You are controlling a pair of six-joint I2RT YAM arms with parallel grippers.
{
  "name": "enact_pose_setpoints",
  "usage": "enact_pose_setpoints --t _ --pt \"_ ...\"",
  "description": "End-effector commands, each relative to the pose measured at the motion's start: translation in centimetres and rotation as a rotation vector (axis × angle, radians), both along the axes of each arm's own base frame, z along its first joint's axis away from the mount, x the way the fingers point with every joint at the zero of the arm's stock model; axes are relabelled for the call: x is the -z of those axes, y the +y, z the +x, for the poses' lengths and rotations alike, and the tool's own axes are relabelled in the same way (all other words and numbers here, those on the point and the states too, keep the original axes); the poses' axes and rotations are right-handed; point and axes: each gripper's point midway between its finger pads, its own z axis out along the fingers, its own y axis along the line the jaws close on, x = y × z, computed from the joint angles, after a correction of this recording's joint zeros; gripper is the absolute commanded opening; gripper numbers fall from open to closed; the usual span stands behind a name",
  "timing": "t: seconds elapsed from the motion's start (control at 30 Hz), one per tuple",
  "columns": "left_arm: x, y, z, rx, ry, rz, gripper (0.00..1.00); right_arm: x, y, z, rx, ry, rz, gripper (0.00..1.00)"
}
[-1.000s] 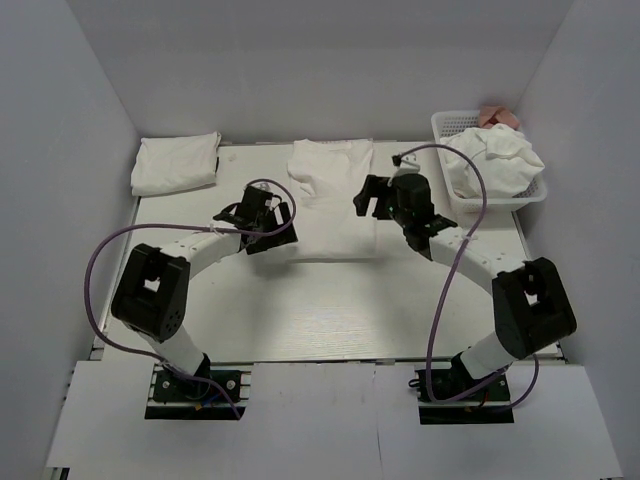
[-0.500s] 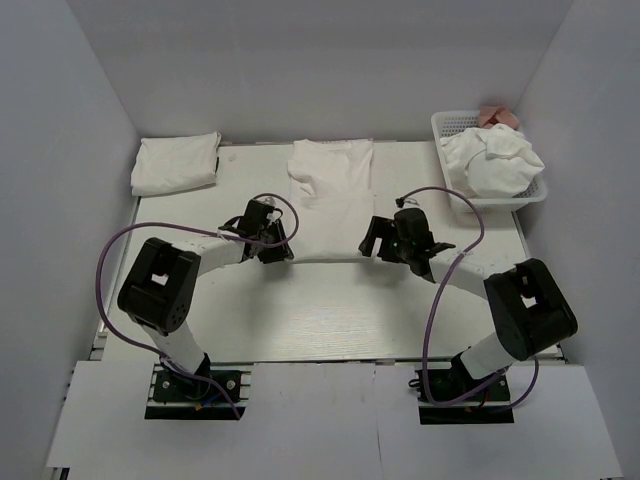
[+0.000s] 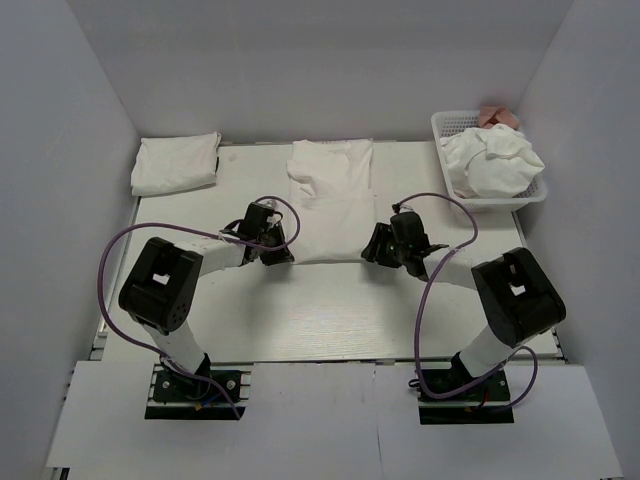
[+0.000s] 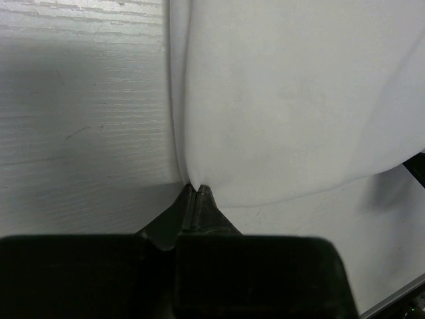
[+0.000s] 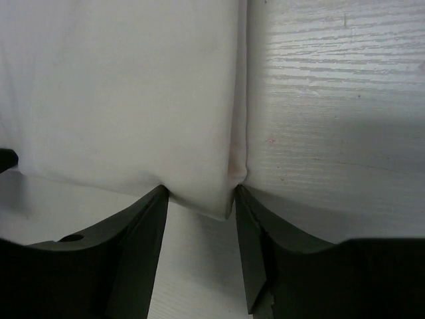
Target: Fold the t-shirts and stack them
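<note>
Left claw (image 4: 197, 189): was clamped on 1 near corner of the t-shirt (image 4: 292, 100);
Right claw (image 5: 199, 193): jaws were apart, straddling the other corner

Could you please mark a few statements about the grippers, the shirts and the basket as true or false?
1. The left gripper is shut on the near edge of the t-shirt. True.
2. The right gripper is clamped tight on that t-shirt. False: its jaws stand open, with the shirt's corner between them.
3. The basket stands at the far left. False: it stands at the far right; a folded shirt lies at the far left.
4. The basket holds crumpled white shirts. True.
</note>
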Motion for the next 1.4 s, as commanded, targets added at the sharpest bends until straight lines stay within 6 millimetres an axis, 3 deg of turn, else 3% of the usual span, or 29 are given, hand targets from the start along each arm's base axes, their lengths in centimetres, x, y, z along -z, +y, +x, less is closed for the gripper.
enact_pose_setpoints --t 0.0,0.27,0.3,0.4,0.5,0.67,0.77,0.83,0.87,0.93,0.97,1.03,1.07,1.17,1.37 --pt "0.5 -0.1 -0.7 0.013 0.019 -0.001 0.00 1.0 0.0 0.1 0.002 0.012 -0.012 0.51" --pt "-0.1 0.1 -0.7 0.006 -0.004 -0.002 0.00 1.7 -0.7 0.6 0.033 -0.001 -0.040 0.25" --pt "-0.4 0.1 -0.7 0.006 -0.012 -0.006 0.00 1.7 -0.5 0.4 0.020 0.001 -0.039 0.15" --pt "-1.6 0.3 -0.8 -0.009 -0.031 -0.011 0.00 1.0 0.0 -0.7 -0.033 0.013 -0.010 0.00" --pt "-3.3 0.2 -1.3 0.000 -0.074 -0.032 0.00 -0.2 1.1 -2.3 -0.110 0.003 0.054 0.00" --pt "-6.0 0.5 -3.0 0.003 -0.131 -0.058 0.00 -2.3 1.3 -4.5 -0.149 -0.009 0.098 0.00" --pt "-8.3 1.0 -4.2 -0.003 -0.164 -0.081 0.00 -5.9 1.3 -6.5 -0.195 -0.061 0.130 0.00" --pt "-9.9 0.9 -5.9 0.020 -0.187 -0.123 0.00 -5.8 1.2 -8.8 -0.236 -0.009 0.128 0.00" --pt "-9.9 1.1 -6.9 0.020 -0.164 -0.134 0.00 -7.4 0.9 -9.6 -0.254 -0.039 0.144 0.00" --pt "-10.2 0.7 -9.0 0.065 -0.143 -0.178 0.00 -7.1 0.7 -12.1 -0.303 0.027 0.135 0.00" --pt "-11.9 0.6 -9.9 0.090 -0.187 -0.214 0.00 -8.6 0.5 -12.4 -0.314 -0.021 0.147 0.00" --pt "-12.9 0.8 -10.8 0.100 -0.223 -0.240 0.00 -9.0 0.3 -13.8 -0.356 -0.017 0.142 0.00" --pt "-14.6 0.9 -11.4 0.112 -0.275 -0.267 0.00 -10.1 0.4 -14.1 -0.371 -0.049 0.159 0.00" --pt "-16.9 1.2 -11.3 0.106 -0.350 -0.280 0.00 -13.0 0.5 -13.8 -0.374 -0.140 0.188 0.00" --pt "-21.4 1.8 -8.9 0.044 -0.495 -0.273 0.00 -16.9 0.6 -10.9 -0.287 -0.245 0.188 0.00"
